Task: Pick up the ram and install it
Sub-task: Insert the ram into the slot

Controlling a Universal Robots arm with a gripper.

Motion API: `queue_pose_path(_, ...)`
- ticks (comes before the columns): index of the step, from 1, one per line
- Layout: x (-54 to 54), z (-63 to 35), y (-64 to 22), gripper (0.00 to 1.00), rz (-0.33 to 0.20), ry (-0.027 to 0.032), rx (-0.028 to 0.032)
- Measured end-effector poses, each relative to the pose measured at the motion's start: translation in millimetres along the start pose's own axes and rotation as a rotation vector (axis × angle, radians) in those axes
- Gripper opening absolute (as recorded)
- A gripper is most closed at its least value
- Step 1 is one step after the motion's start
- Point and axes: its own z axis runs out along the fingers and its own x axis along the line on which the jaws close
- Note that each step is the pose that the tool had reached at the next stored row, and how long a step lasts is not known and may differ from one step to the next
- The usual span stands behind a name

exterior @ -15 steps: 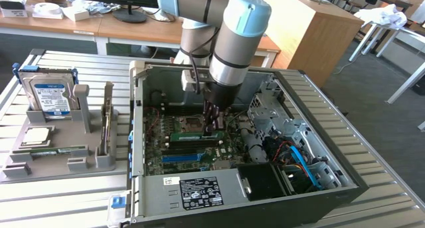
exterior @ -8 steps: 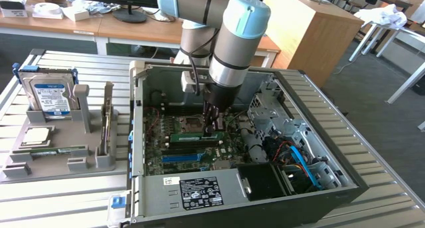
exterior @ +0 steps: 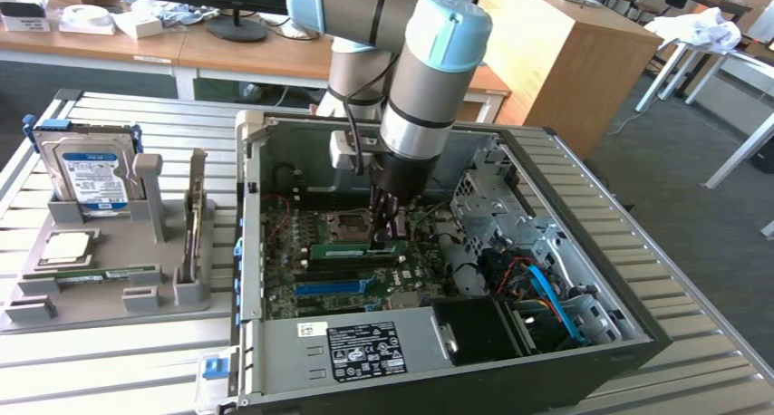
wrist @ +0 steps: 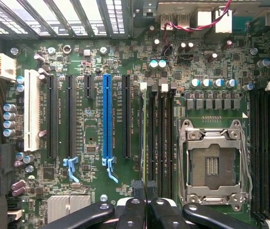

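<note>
Finding 1: my claw (wrist: 146,188) is closed on the ram (exterior: 353,249), pinching the top edge of the thin board. I judge this a grip and not a mere touch, since the ram's edge runs straight out from between the pads.

Finding 2: the ram stands on edge inside the case (exterior: 575,211), on the board (wrist: 89,176). It is lined up along a memory slot just beside the socket (wrist: 211,164), between the socket and the blue slot (wrist: 107,119). Held this way, its contacts face down into the slot, which I take to be the reason for gripping from above. I cannot tell whether it is fully seated.

Finding 3: the case sits open side up on the counter (exterior: 121,361), giving my arm a vertical reach.

Count: 1 ram in the claw; 1 spare stick (exterior: 91,273), 1 processor (exterior: 67,245) and 1 hard drive (exterior: 85,175) in the holder (exterior: 109,293) near the counter's edge at the exterior view's left; 1 socket, empty; 1 blue slot; 1 white slot (wrist: 30,109).
</note>
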Motion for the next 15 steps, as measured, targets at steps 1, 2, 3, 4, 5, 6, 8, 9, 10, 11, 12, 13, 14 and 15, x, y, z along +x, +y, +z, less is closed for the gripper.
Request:
queue_pose_path(1,-0.3,0.1,0.0,0.11,0.0,0.0002,-0.0001)
queue_pose_path(2,-0.4,0.0,0.0,0.11,0.0,0.0003,-0.0001)
queue_pose_path(3,-0.4,0.1,0.0,0.11,0.0,0.0003,-0.0001)
queue_pose_path(4,-0.4,0.0,0.0,0.11,0.0,0.0004,-0.0001)
queue_pose_path(5,-0.4,0.0,0.0,0.11,0.0,0.0004,-0.0002)
queue_pose_path(6,-0.5,0.0,0.0,0.11,0.0,0.0005,-0.0002)
queue_pose_path(8,-1.1,0.1,0.0,0.11,0.0,0.0003,-0.0001)
queue_pose_path(9,-1.1,0.1,0.0,0.11,0.0,0.0003,-0.0001)
queue_pose_path(10,-1.1,0.1,0.0,0.11,0.0,0.0001,-0.0001)
queue_pose_path(11,-1.1,0.1,0.0,0.11,0.0,0.0002,-0.0001)
queue_pose_path(12,-1.1,0.3,0.0,0.11,0.0,0.0,-0.0001)
queue_pose_path(13,-1.2,1.1,0.0,0.11,0.0,-0.0001,0.0)
queue_pose_path(14,-1.2,1.9,0.0,0.11,0.0,0.0,-0.0001)
queue_pose_path(15,-1.1,2.5,0.0,0.11,0.0,0.0002,-0.0001)
